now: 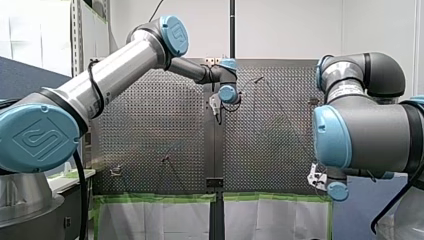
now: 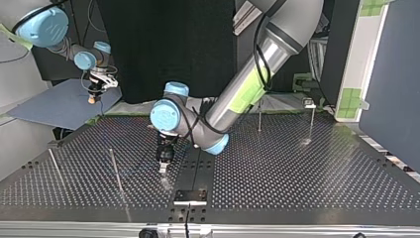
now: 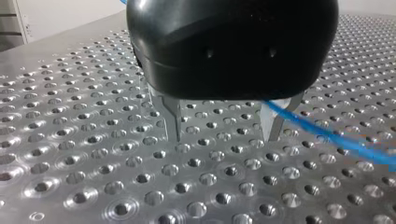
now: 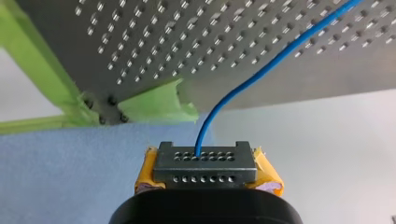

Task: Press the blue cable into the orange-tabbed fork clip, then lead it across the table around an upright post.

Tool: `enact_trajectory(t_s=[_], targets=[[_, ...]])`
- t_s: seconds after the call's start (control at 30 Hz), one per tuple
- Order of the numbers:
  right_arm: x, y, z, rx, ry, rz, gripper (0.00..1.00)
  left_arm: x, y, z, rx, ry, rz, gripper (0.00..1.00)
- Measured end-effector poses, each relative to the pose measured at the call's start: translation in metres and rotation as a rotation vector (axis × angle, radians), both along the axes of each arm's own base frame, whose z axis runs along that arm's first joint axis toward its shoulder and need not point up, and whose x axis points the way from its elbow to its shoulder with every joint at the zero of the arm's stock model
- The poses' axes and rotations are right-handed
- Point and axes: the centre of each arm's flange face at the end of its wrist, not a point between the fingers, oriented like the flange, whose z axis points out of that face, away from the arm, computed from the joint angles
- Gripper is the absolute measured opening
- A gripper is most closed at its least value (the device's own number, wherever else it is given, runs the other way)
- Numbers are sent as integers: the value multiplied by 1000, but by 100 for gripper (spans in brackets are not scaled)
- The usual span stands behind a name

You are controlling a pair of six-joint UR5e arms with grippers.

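Observation:
In the left wrist view my left gripper [image 3: 223, 135] stands open just above the perforated table [image 3: 93, 154]. Its two metal fingers [image 3: 172, 119] are wide apart with nothing between the tips. The blue cable [image 3: 341, 140] runs past the outer side of one finger and away over the holes. In the top view this gripper [image 2: 163, 162] is low near the table's middle. My right gripper [image 4: 205, 172] is off the table's edge, its yellow pads [image 4: 268, 175] shut on a grey perforated end block [image 4: 205, 163] from which the blue cable [image 4: 261, 70] rises. I see no orange-tabbed clip clearly.
Thin upright posts [image 2: 259, 118] [image 2: 312, 121] [image 2: 115, 168] stand on the table [image 2: 297, 168]. A black plate [image 2: 190, 195] sits at the middle seam near the top view's bottom edge. Green tape [image 4: 154, 105] lines the table's edge by my right gripper [image 2: 94, 94].

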Motion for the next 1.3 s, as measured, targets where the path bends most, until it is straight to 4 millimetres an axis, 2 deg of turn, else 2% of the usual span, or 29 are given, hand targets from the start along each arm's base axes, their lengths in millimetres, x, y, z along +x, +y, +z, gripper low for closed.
enact_trajectory(t_s=[0.2, 0.43, 1.07, 1.3], targets=[[-5, -2, -21, 13, 1, -20, 0, 3, 3, -1, 0, 0, 5, 82], [-5, 9, -51, 52, 0, -22, 0, 5, 6, 0, 0, 0, 9, 82], [1, 68, -146, 210, -5, -14, 0, 4, 7, -2, -5, 23, 7, 82], [2, 74, -156, 228, -6, -13, 0, 4, 8, -2, -26, 32, 5, 82]])
